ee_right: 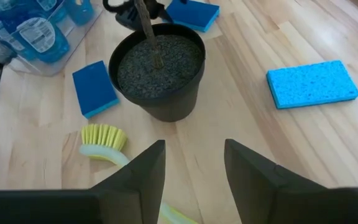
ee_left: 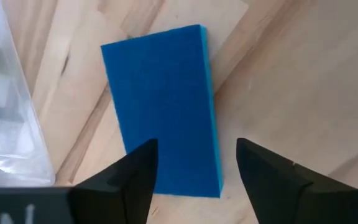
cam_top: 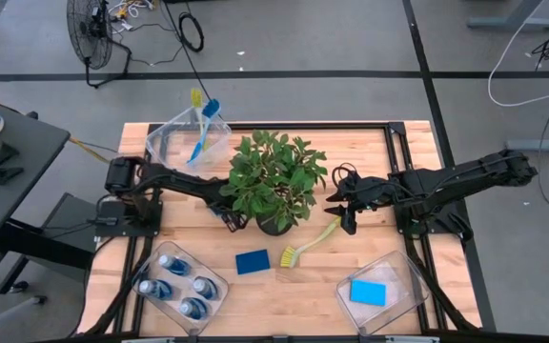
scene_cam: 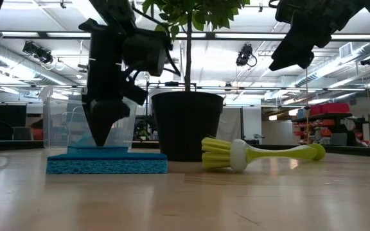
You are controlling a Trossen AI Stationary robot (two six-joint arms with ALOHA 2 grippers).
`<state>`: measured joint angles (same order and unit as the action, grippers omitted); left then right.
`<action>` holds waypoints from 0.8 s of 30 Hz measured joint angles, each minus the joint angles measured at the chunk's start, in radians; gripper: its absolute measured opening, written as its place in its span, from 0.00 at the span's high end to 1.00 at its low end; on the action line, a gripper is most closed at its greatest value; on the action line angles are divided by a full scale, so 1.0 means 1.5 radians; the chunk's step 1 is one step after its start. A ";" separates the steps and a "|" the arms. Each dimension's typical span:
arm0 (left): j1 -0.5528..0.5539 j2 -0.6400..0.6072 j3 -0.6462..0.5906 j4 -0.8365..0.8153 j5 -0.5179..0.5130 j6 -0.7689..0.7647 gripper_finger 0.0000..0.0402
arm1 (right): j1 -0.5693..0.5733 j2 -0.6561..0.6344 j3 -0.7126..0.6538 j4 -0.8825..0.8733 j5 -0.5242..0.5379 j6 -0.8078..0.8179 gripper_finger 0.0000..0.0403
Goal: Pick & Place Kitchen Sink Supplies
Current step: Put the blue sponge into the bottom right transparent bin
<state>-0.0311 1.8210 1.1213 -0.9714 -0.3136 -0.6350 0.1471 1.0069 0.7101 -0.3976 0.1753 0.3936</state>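
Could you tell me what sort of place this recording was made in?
Probably a robotics lab or workshop hall: a wooden table fitted with two robot arms, a floor fan and loose cables on taped concrete, and ceiling strip lights over shelving.

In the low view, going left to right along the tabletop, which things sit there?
Blue sponge with the left gripper right above it → black plant pot → yellow-green dish brush lying on its side, bristles toward the pot.
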 joint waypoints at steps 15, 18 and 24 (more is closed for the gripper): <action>0.001 0.041 0.000 -0.009 0.008 0.012 0.52 | 0.000 0.000 0.000 0.000 -0.006 0.011 0.59; 0.001 0.043 0.000 -0.009 0.010 0.012 0.57 | 0.000 0.000 0.000 -0.001 -0.006 0.011 0.59; 0.001 0.044 0.000 -0.008 0.007 0.018 0.69 | 0.000 0.000 0.000 0.000 -0.006 0.011 0.59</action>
<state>-0.0292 1.8870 1.1213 -0.9836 -0.3031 -0.6086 0.1471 1.0069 0.7101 -0.3981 0.1670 0.4099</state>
